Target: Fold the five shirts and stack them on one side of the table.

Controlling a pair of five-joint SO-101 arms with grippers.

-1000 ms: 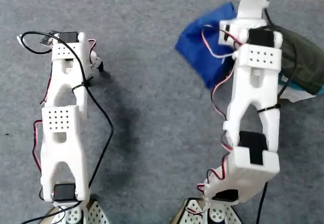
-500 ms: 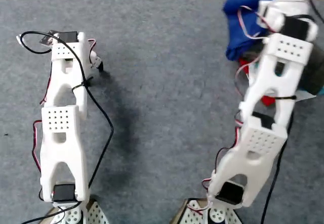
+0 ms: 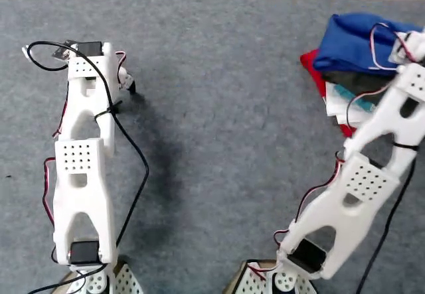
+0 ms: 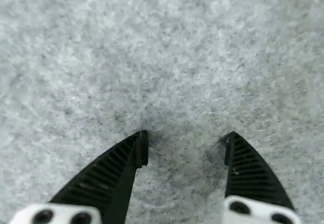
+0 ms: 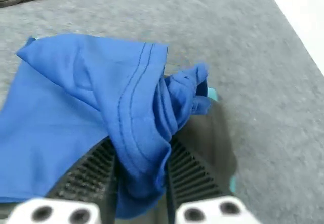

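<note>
Left claw (image 4: 186, 139): jaws were spread wide and held nothing, tips pointed down close to the grey tabletop (image 3: 219, 75) on its left side.
Right claw (image 5: 142, 155): was clamped on a bunched fold of the blue shirt (image 5: 86, 92) at the far right edge of the tabletop.
Blue shirt: lay on top of a pile there, over a dark shirt (image 3: 362, 81), a white-and-teal garment (image 3: 342, 98) and a red shirt (image 3: 308, 62).

The wide middle of the table (image 3: 219, 108) between the left arm (image 3: 80, 168) and the right arm (image 3: 362, 178) is open, while the stack of shirts (image 3: 342, 101), blue shirt (image 3: 352, 38) on top, blocks the far right side.
</note>
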